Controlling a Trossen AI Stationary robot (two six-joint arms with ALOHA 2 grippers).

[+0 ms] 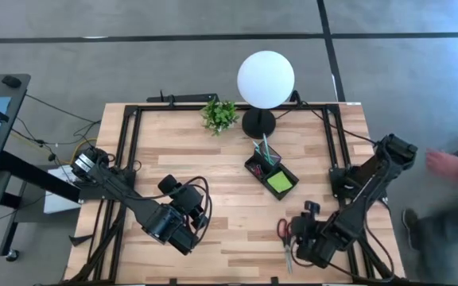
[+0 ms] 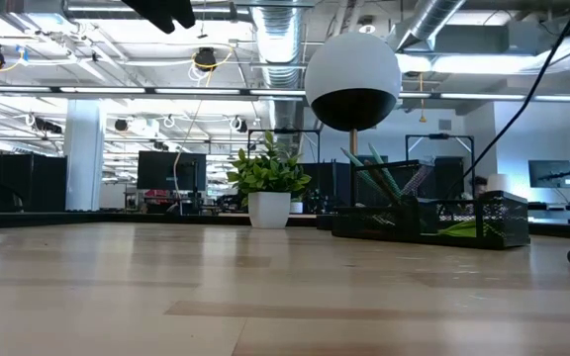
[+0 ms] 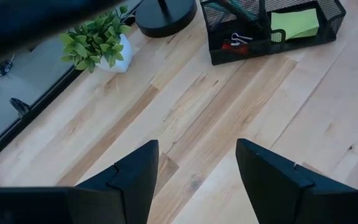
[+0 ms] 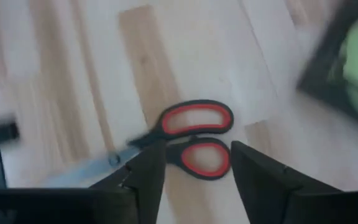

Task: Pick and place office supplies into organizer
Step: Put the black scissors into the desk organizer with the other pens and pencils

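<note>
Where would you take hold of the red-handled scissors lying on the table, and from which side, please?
Probably from straight above, at the narrow neck where the handle loops meet the blades: the scissors lie flat and closed on the table, so a thin waist suits the fingers. The right gripper, open, hovers over the handles.

The table is made of pale wood planks with a smooth matt finish. The organizer is made of black metal mesh. Red plastic handles and metal blades are seen on the scissors.
</note>
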